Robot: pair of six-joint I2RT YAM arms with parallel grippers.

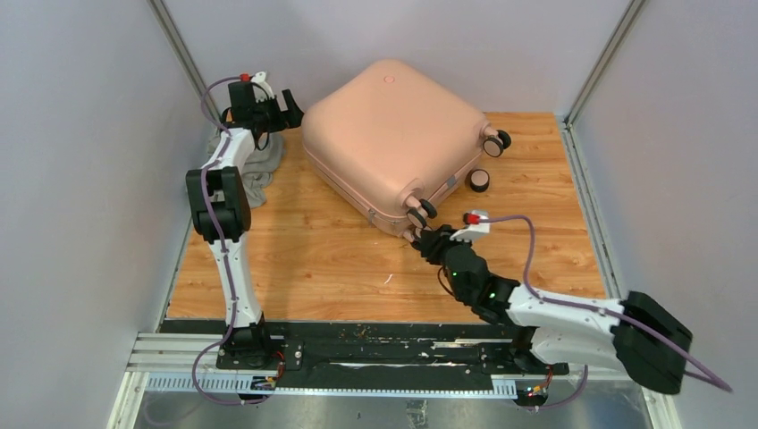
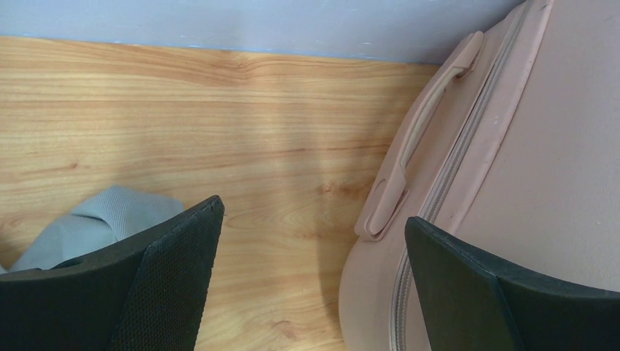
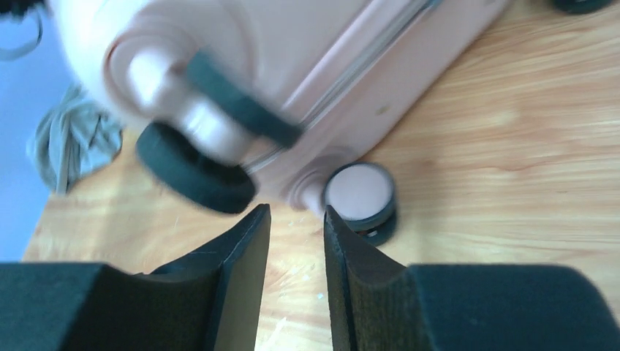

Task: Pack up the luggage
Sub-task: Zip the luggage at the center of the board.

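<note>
1. While the luggage lies shut and flat on the wooden table, shell up, its wheel end points right and toward the arm bases and its handle side points left. I judge its long axis to run along that line.
2. Left of the luggage, 1 grey cloth lies crumpled, near the shell but apart from it.
3. Just beside the luggage's left side hangs the left gripper, jaws spread fully wide and holding nothing. The side handle and the zip seam lie ahead and to the right of it.
4. At the luggage's near right corner sits the right gripper, jaws parted by a narrow gap with only bare table between them. 1 wheel stands just beyond its fingertips.
5. Judgement: packing needs the shell opened first. The left claw is the nearer one to the handle and seam, the right to the wheels.
6. Count: 1 luggage, 1 cloth, 2 grippers, 3 wheels in the right wrist view.
</note>
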